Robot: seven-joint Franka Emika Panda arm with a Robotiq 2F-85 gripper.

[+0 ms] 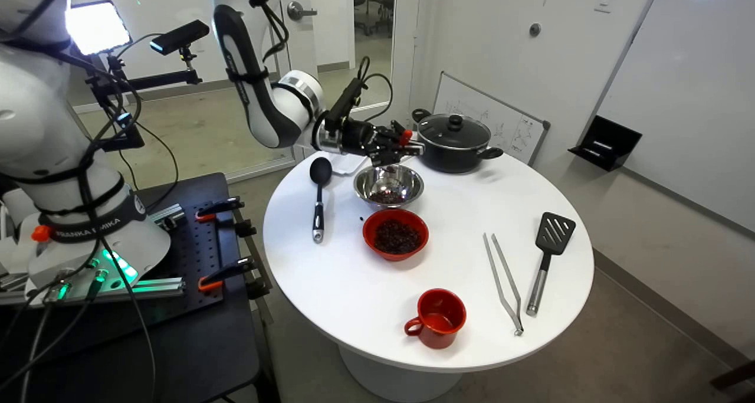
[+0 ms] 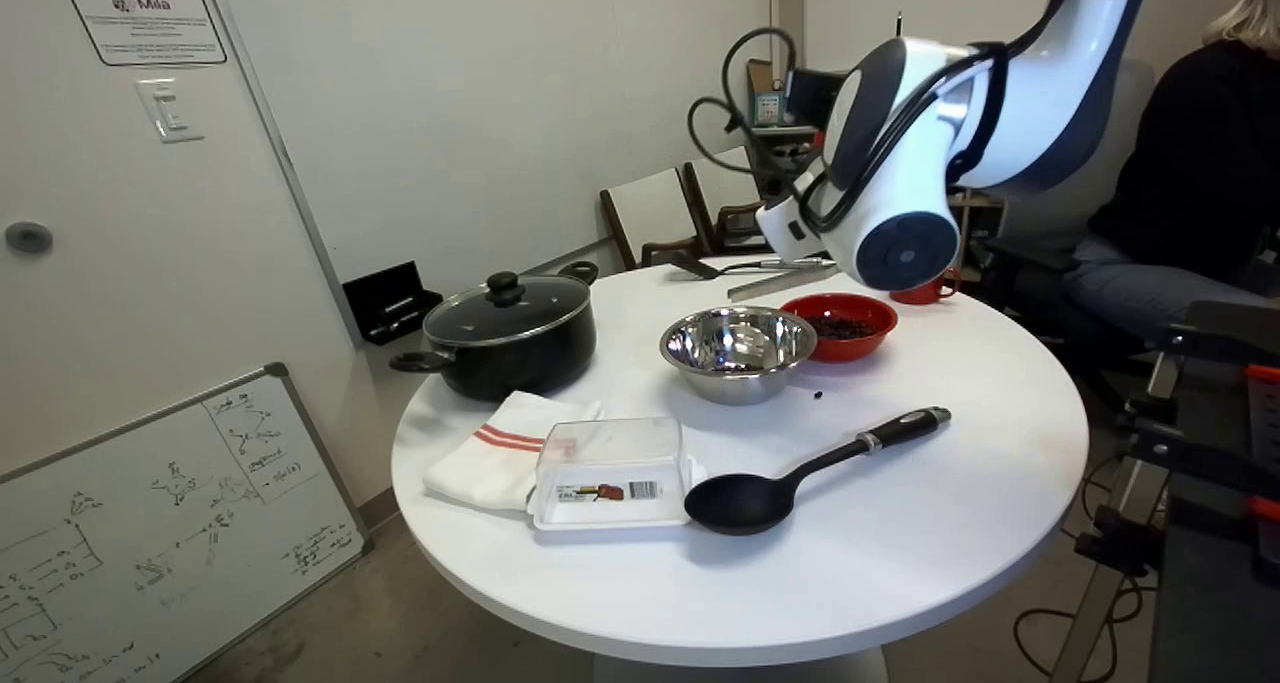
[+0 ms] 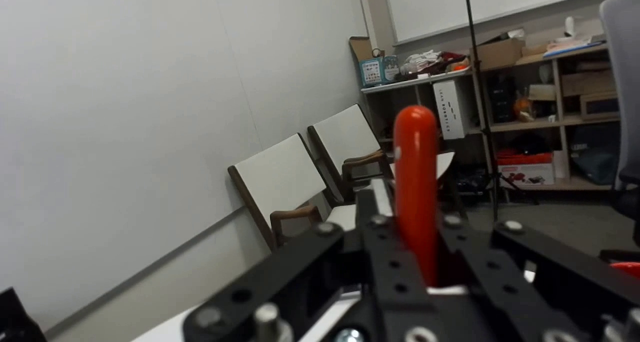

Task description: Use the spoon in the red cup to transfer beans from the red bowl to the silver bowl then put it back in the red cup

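Fingers pinch slim red, round-ended, plastic-looking spoon handle, held above round white table near shiny round metal bowl; we judge it light, stiff, smooth; we'd grip mid-handle, lest it swivel.

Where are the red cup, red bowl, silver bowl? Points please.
Red cup (image 1: 437, 339), in an exterior view: outer wall, below rim.
Red bowl (image 2: 848, 351), in an exterior view: outer wall.
Silver bowl (image 2: 738, 388), in an exterior view: outer wall.

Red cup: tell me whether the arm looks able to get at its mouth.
Probably yes: the red cup stands upright, mouth uncovered. The claw, closed on a red handle, would likely need to pass above the red bowl.
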